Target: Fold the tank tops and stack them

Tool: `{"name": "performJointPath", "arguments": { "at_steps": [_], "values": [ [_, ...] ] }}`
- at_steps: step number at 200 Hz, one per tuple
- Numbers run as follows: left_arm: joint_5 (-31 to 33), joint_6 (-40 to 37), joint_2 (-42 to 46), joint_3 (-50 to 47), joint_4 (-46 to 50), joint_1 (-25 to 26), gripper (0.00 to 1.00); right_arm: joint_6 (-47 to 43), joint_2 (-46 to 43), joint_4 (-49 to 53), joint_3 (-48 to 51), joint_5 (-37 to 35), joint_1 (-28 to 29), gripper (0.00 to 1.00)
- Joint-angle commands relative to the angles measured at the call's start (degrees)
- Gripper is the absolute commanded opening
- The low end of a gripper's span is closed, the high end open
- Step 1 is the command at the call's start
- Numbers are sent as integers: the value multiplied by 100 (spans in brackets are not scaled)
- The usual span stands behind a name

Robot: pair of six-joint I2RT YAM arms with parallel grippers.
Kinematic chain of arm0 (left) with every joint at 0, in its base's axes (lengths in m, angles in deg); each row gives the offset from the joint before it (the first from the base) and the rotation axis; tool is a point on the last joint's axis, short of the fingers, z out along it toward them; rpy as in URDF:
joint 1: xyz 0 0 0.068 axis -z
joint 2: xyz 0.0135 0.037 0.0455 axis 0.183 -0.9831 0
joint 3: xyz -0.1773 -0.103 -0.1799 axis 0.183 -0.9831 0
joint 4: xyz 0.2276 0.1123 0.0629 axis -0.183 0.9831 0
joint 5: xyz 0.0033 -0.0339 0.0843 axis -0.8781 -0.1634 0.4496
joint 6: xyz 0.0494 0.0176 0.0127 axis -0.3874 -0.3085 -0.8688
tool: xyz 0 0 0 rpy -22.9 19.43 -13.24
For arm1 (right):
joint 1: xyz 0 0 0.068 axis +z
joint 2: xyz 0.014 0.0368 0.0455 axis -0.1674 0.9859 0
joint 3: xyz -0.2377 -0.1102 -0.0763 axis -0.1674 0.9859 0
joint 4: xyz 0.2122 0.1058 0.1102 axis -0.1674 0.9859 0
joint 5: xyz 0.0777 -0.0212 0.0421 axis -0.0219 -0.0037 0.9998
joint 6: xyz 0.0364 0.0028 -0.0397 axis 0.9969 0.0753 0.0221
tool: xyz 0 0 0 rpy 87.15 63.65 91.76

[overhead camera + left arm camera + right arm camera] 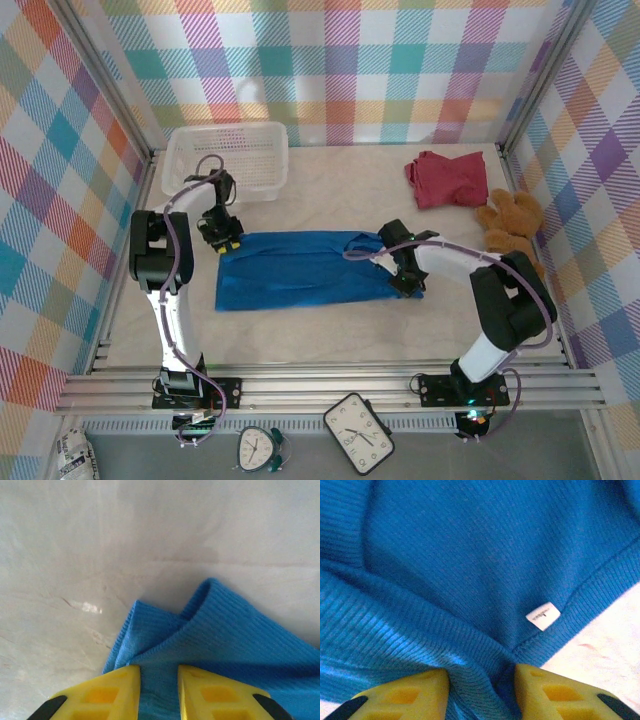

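The blue tank top [300,268] lies spread flat across the middle of the desk [330,335], long side running left to right. The left end effector [222,240] sits at its far left corner. In the left wrist view its yellow fingers [110,690] stand narrowly apart with a ribbed fold of blue cloth between them. The right end effector [405,280] sits at the right edge. In the right wrist view it [481,680] is partway open over bunched blue fabric near a white label [543,615].

Dark red tank top cloth [450,178] lies crumpled at the far right, near the teddy bear [510,225]. The white basket [228,127] stands at the far left.
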Motion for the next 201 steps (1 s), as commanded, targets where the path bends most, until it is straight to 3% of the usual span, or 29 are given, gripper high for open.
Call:
{"name": "performJointPath", "arguments": {
  "at_steps": [1, 58, 100, 128, 171, 201],
  "values": [
    [118, 90, 189, -372, 195, 91, 26, -283, 465, -236, -218, -598, -266, 42],
    [170, 361, 1039, -1728, 100, 144, 27, -936, 1157, -1082, -750, -505, -535, 45],
    [-316, 691, 1824, -2846, -251, 158, 28, -1528, 1766, -1654, -1410, -163, -536, 47],
    [272, 477, 2334, -2703, 220, 157, 31, -1987, 2090, -1957, -2048, -145, -553, 53],
    [240, -14, 3089, -2281, 392, 48, 54, -1356, 1441, -1751, -2429, 1397, -433, 70],
    [-14, -472, 2944, -2195, 534, -340, 58, -405, 643, -1759, -1884, 2544, -78, 81]
  ]
}}
